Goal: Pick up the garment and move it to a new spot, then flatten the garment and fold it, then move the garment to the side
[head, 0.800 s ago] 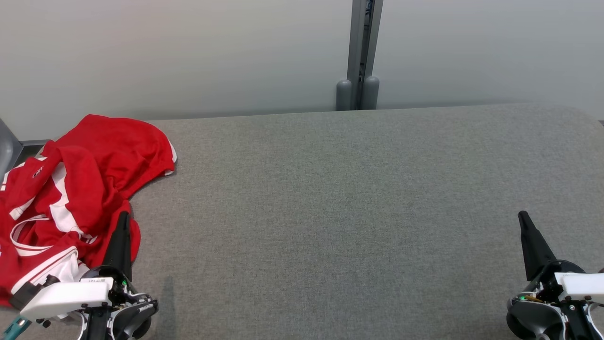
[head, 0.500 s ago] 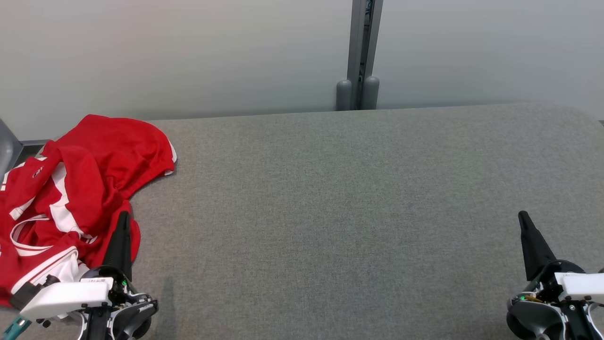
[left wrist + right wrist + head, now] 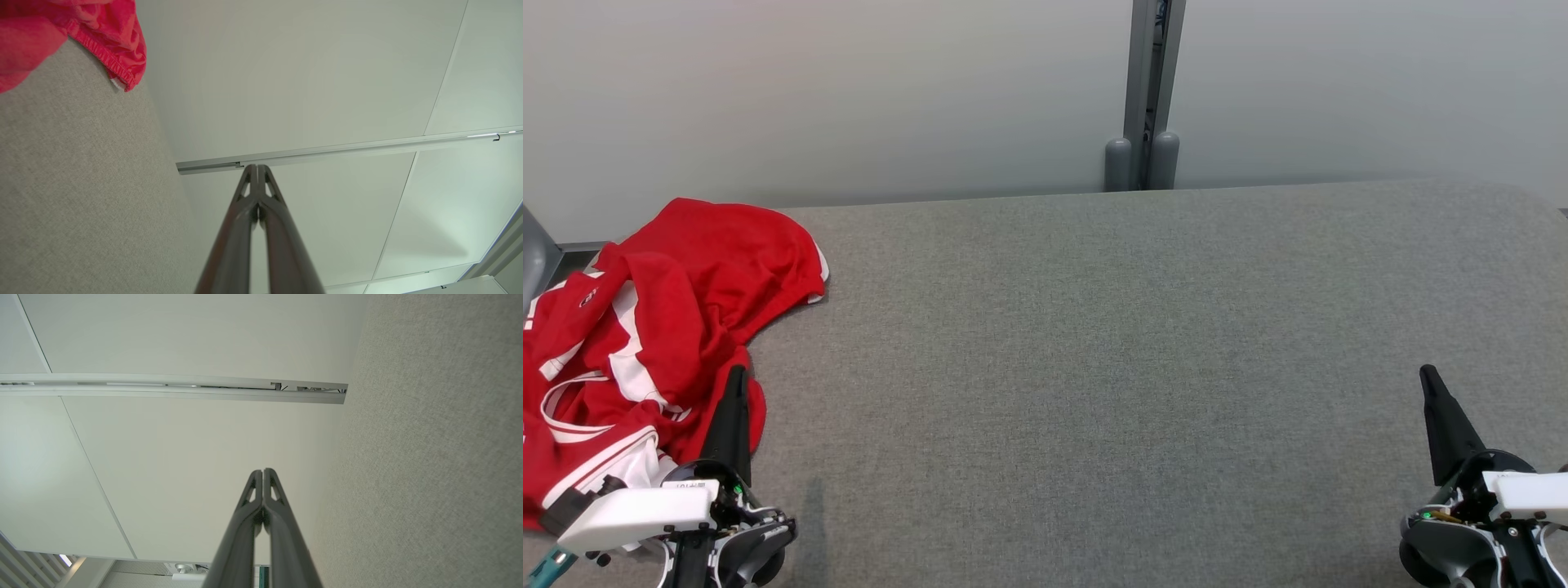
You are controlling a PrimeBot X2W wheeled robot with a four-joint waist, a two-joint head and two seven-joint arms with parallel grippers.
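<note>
**Red garment, crumpled, far left of bench**

Item: garment point(image 3: 662, 327). Red fabric with white bands and thin white piping, and a small badge on one upper fold. It lies in a loose heap, unfolded, with deep creases. One rounded lobe reaches toward the back edge of the bench point(image 3: 1094, 367).

Location: left end of the grey cloth-covered bench, from near the back edge down toward the front.

Claws: the left claw point(image 3: 737, 384) has its fingers pressed together with nothing between them. It stands at the garment's near right edge. The right claw point(image 3: 1427, 377) is likewise closed and empty, over bare bench at the front right, well apart from the garment.

Obscured or unclear:
- The garment's left side is cut off by the edge of the head view.
- Its lowest part is hidden behind the left wrist housing.
- The type of garment cannot be told from the heap.
- The badge is too small to read.
- Whether the left fingertips touch the fabric cannot be told.
- The left wrist view catches only a stitched red hem at its upper left corner.
</note>
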